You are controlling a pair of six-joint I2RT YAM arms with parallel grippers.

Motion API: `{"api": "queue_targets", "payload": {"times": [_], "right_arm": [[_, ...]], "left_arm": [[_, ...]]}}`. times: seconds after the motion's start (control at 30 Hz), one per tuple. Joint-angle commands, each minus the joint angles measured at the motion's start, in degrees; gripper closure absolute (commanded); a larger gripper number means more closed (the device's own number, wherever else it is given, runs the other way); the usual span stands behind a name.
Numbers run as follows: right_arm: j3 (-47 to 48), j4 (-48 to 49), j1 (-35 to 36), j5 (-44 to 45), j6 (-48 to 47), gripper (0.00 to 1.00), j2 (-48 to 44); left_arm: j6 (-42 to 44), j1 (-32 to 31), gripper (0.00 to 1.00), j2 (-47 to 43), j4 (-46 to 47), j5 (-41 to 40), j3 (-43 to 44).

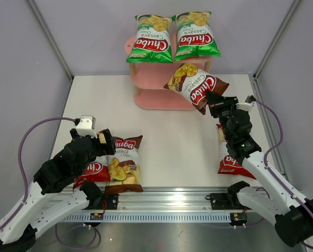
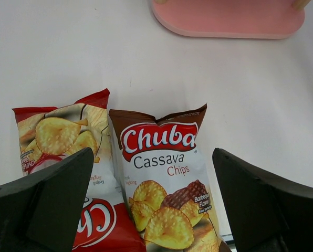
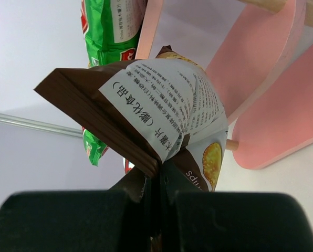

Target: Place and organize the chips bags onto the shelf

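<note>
The right hand (image 1: 214, 98) is clenched on the lower end of a brown chips bag (image 1: 196, 84), which hangs in the air just at the right side of the pink shelf (image 1: 155, 100). The wrist view shows the jaws pinching a folded edge of the bag. The bag's long axis runs on a slant, its free end up and left towards the shelf and its gripped end down and right towards the hand. The open space under the top board therefore lies ahead and to the left of the hand. Two green bags (image 1: 150, 39) already fill the top board side by side, so by my reading the brown one belongs on a lower tier (it probably has to be levelled first). The left hand (image 1: 106, 143) is released, jaws wide, over a second brown bag (image 1: 126, 165) and a red bag (image 1: 96, 170) lying side by side on the table (image 1: 172, 142). That hand is well apart from the shelf. Another red bag (image 1: 231, 163) lies under the right arm.
</note>
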Motion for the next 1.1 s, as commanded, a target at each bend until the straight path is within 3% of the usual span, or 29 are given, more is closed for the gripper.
{"api": "queue_targets", "payload": {"times": [0.0,0.5,0.83,1.07], "right_arm": [[0.2,10.5,-0.5,3.1,3.1,1.0,1.4],[-0.5,23.1,0.7,13.1,8.1,1.0,14.6],[3.8,27.4,11.0,35.0,10.4,1.0,24.5],[9.0,25.8,14.0,45.2,15.4,1.0,33.0]], "left_arm": [[0.7,0.3,0.01,-0.3,2.3,0.8,0.0],[0.4,0.3,0.01,-1.9,2.4,1.2,-0.1],[0.6,0.3,0.01,-2.4,2.5,1.5,-0.1],[0.5,0.3,0.01,-4.4,3.0,1.9,-0.5]]}}
